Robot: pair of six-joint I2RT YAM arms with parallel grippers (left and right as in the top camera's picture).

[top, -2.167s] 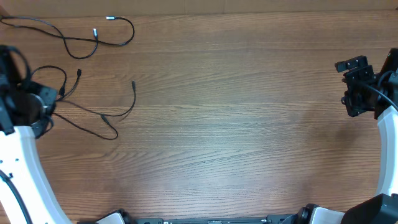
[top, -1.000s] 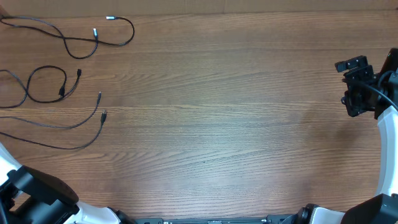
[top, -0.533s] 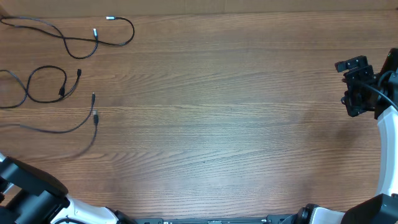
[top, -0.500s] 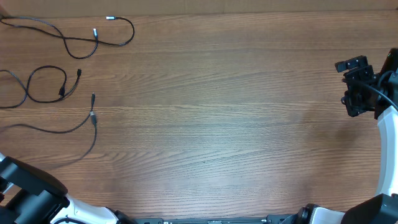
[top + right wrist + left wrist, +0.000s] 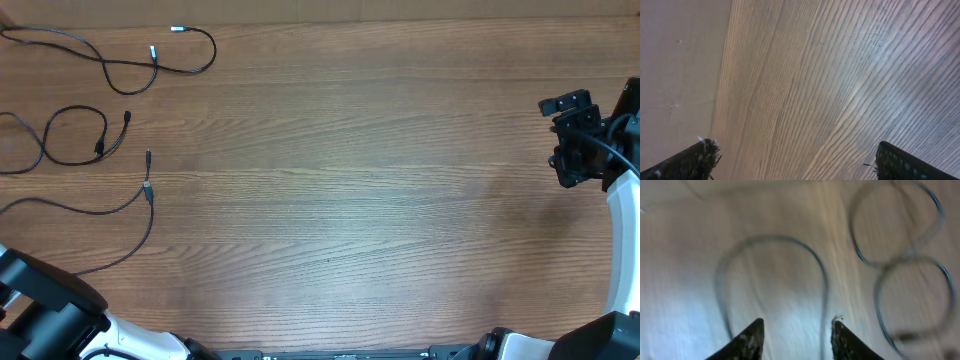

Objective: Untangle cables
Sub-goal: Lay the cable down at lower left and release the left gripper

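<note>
Three thin black cables lie apart at the table's left. The top cable (image 5: 120,75) has silver tips. The middle cable (image 5: 75,135) forms a loop. The lower cable (image 5: 130,205) has its plug ends near the middle-left and trails toward the left edge and front left. My left gripper (image 5: 796,322) is open; blurred cable loops (image 5: 772,270) lie below it, and one strand runs just inside its right finger. In the overhead view the left arm (image 5: 45,310) shows, at the bottom left corner. My right gripper (image 5: 567,135) is open and empty at the far right, also in its wrist view (image 5: 792,150).
The wooden table (image 5: 350,200) spans the whole view. Its back edge runs along the top. The right arm's white link (image 5: 625,250) stands at the right edge.
My left arm swung from the left edge to the bottom left corner. The lower cable was stretched out and its plug ends slid left and toward the front. The right arm has not moved.
</note>
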